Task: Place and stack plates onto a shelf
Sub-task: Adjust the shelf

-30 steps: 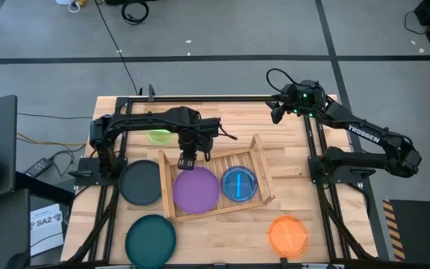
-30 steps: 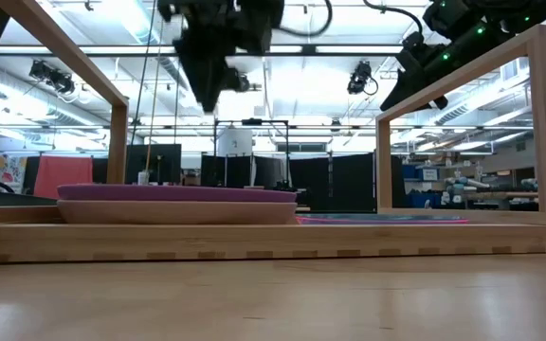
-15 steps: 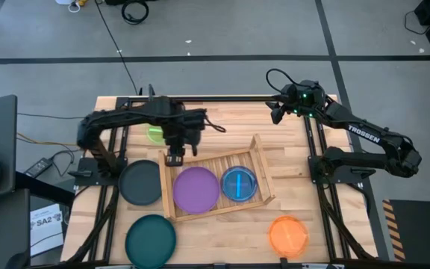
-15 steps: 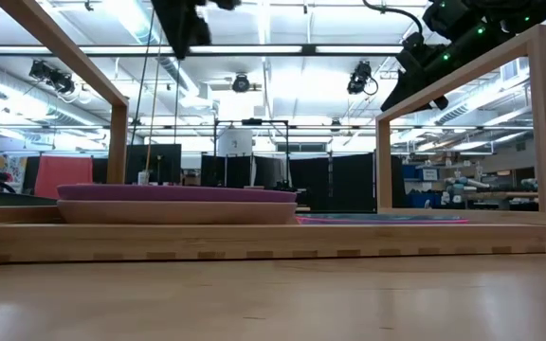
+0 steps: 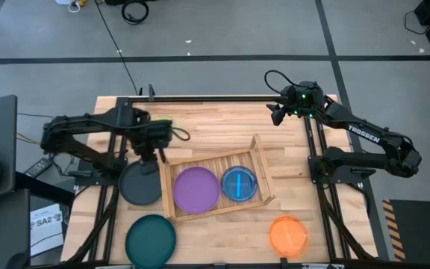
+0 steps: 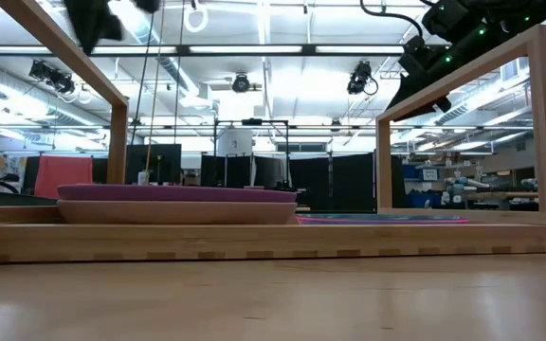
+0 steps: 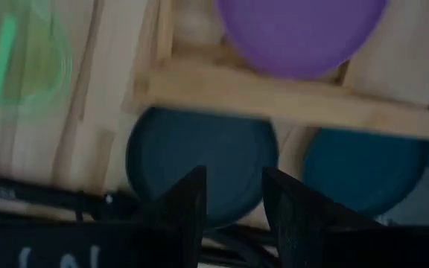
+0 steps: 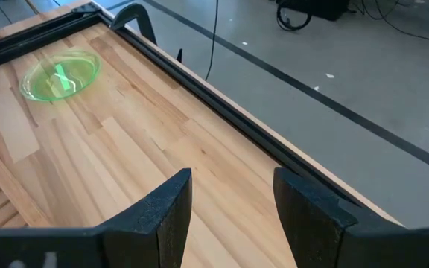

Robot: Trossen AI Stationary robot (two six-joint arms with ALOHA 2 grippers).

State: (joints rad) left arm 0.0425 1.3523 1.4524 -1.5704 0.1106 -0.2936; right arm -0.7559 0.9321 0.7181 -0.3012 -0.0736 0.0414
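A: How will the dark grey plate (image 5: 140,184) handle?

B: Light, stiff and slick, I'd judge. It lies flat on the table just beside the shelf (image 5: 259,152), so take it by the rim.

A: And the grippers?

B: The left gripper (image 5: 149,152) hangs over that plate's far edge, fingers apart, empty. The right gripper (image 5: 277,112) waits at the far right corner, also apart.

A: What do the views add?

B: The left wrist view shows the grey plate between the fingers (image 7: 179,211), plus the purple plate (image 7: 298,33) in the shelf. The low view hides most of the grey one.
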